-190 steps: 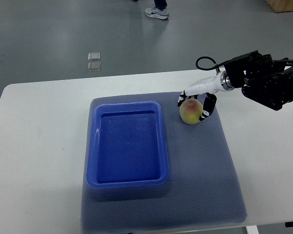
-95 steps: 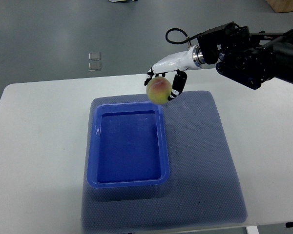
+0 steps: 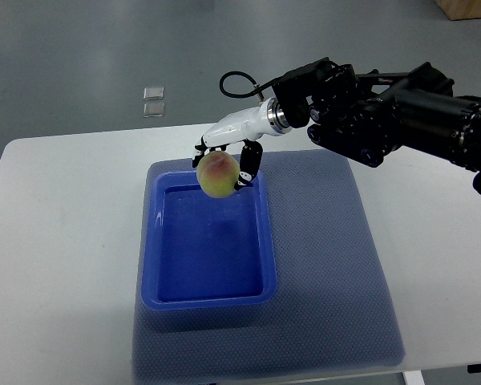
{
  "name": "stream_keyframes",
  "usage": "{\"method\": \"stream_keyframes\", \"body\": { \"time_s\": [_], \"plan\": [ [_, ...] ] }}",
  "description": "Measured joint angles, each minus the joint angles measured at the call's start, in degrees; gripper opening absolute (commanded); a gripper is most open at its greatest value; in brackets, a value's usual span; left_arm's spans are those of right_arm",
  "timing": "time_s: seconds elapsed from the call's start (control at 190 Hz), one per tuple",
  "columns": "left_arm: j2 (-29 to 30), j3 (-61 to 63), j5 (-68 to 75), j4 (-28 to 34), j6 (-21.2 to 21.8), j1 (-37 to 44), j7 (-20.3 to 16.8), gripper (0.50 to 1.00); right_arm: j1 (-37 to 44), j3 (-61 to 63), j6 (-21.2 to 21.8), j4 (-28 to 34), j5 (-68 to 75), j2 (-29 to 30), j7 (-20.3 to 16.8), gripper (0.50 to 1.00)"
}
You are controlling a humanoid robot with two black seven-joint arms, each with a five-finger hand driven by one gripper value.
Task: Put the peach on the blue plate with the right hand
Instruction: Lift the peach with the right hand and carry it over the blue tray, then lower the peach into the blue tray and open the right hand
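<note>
My right hand (image 3: 224, 156) reaches in from the right edge and is shut on the peach (image 3: 218, 175), a yellow-green fruit with a red blush. It holds the peach in the air above the far end of the blue plate (image 3: 260, 241), a deep rectangular blue tray. The tray lies on a grey-blue mat (image 3: 337, 265) on the white table (image 3: 64, 257). The tray holds nothing. The left arm is out of view.
The black right forearm (image 3: 385, 120) with a cable loop stretches over the table's far right side. Two small square tiles (image 3: 154, 100) lie on the grey floor beyond the table.
My right hand has lifted the peach off the mat to the right of the tray and carried it left, so it now hangs over the tray's far end.
</note>
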Motion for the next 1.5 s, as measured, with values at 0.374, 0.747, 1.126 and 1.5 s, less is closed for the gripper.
{"method": "stream_keyframes", "body": {
  "time_s": [0.374,0.747,1.126,1.5],
  "plan": [
    [0.0,0.09,0.0,-0.16,0.0,0.01,0.0,1.0,-2.52,-0.15,-0.71,0.37,0.33,0.01,0.08,0.815],
    [0.0,0.09,0.0,-0.25,0.0,0.01,0.0,1.0,-5.04,-0.12,-4.17,2.1,0.59,0.0,0.44,0.864],
    [0.0,0.09,0.0,-0.15,0.0,0.0,0.0,1.0,-4.6,-0.29,-3.64,2.81,0.6,0.0,0.51,0.93],
    [0.0,-0.04,0.0,-0.09,0.0,-0.13,0.0,1.0,-2.04,5.79,-2.8,2.38,9.91,0.0,0.14,0.928]
  ]
}}
